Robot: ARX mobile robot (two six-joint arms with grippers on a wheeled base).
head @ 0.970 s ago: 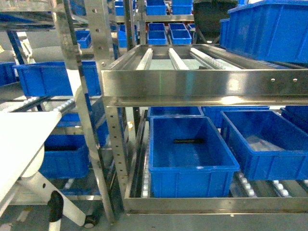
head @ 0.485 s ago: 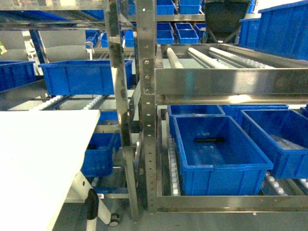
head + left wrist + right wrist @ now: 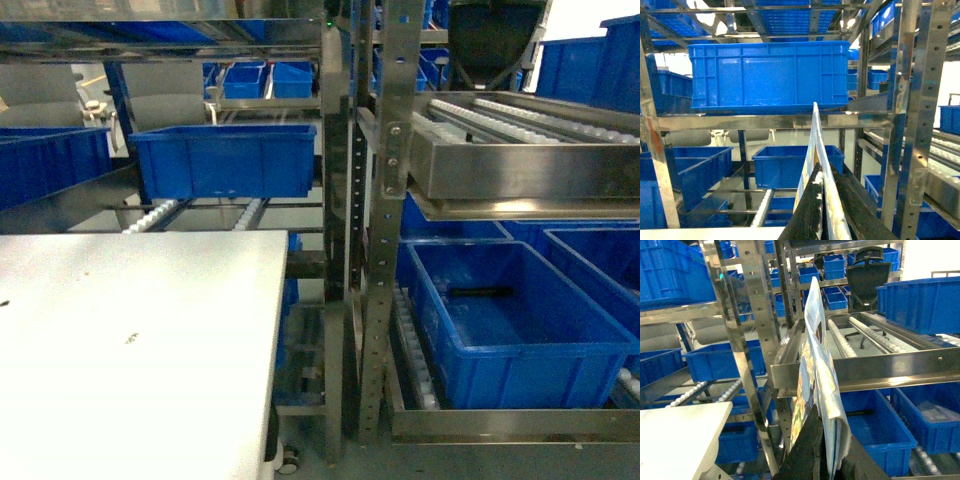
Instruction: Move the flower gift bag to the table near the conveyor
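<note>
Flower gift bag (image 3: pixel 815 370): standing edge-on in both wrist views, a flat printed bag rising upright from between dark fingers; not showing in the head view.
Left gripper (image 3: pixel 821 210): its black fingers are pressing together on the bag's thin edge, which is running straight up from them.
Right gripper (image 3: pixel 824 450): its fingers are likewise clamping the bag's lower part, with the printed panel leaning slightly left above them.
Step in hand: carrying the bag toward the table (image 3: pixel 130 340), judging by both grippers holding it aloft with nothing beneath it.
Doing it well: both grips should be keeping level with each other so the flat bag is not twisting; it should be coming down over bare tabletop, well inside the edge.
Table: lying below and left of the grippers in the wrist views, its white-grey top carrying a few small dark specks.
Conveyor (image 3: pixel 530 120): standing ahead and right of the grippers, its steel frame sloping with rows of white rollers.
Blue bins (image 3: pixel 500 320): sitting on the rack levels ahead, on both sides.
Office chair (image 3: pixel 867 275): standing far beyond the right gripper, behind the rollers.
</note>
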